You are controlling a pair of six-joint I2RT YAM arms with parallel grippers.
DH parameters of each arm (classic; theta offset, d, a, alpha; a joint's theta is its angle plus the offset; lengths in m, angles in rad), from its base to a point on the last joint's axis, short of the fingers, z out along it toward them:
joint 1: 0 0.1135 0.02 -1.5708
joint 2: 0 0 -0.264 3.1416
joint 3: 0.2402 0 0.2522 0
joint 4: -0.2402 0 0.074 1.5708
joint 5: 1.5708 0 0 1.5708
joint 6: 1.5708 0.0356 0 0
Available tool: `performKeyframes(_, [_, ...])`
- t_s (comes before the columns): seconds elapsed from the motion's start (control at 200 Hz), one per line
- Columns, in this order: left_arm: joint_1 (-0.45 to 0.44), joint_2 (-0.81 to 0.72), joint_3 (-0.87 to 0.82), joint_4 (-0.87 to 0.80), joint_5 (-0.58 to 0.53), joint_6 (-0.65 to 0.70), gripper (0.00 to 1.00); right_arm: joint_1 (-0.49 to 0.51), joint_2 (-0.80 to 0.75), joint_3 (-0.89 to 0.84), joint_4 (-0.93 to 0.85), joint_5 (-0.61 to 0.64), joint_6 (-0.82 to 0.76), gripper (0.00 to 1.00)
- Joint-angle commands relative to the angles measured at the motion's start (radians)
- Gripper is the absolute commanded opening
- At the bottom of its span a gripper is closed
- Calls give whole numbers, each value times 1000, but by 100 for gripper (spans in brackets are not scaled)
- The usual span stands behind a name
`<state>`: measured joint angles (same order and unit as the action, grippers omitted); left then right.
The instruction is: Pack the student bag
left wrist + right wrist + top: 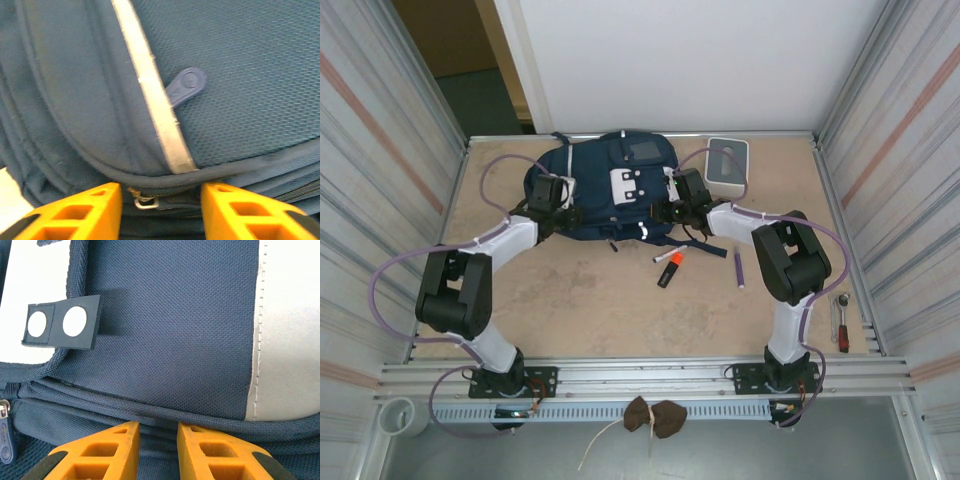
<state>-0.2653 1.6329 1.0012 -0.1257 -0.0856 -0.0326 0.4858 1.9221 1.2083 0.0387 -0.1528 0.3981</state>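
Note:
The student bag (610, 190), navy with white patches, lies flat at the back middle of the table. My left gripper (570, 213) presses against its left side. In the left wrist view the orange fingers (161, 200) stand apart on either side of a metal zipper slider (146, 202), just below the bag's piped seam and reflective stripe (155, 100). My right gripper (665, 210) is at the bag's right side. Its fingers (158, 432) are apart, over the navy fabric (175, 330) under the seam.
A white-grey box (727, 163) stands right of the bag. An orange highlighter (670, 268), a thin pen (665, 257) and a purple pen (738, 268) lie in front of the bag. A ratchet tool (841, 320) lies at the right edge. Corrugated walls close both sides.

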Motion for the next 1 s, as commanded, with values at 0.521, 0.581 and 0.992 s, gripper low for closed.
performKeyframes(0.521, [22, 4, 68, -74, 113, -87, 80, -33, 29, 22, -88, 51, -30, 25])
performKeyframes(0.581, [2, 5, 74, -68, 86, -75, 84, -33, 31, 22, -86, 47, -31, 24])
performKeyframes(0.992, [-17, 110, 170, -237, -123, -34, 88, -42, 37, 23, -100, 50, -31, 24])
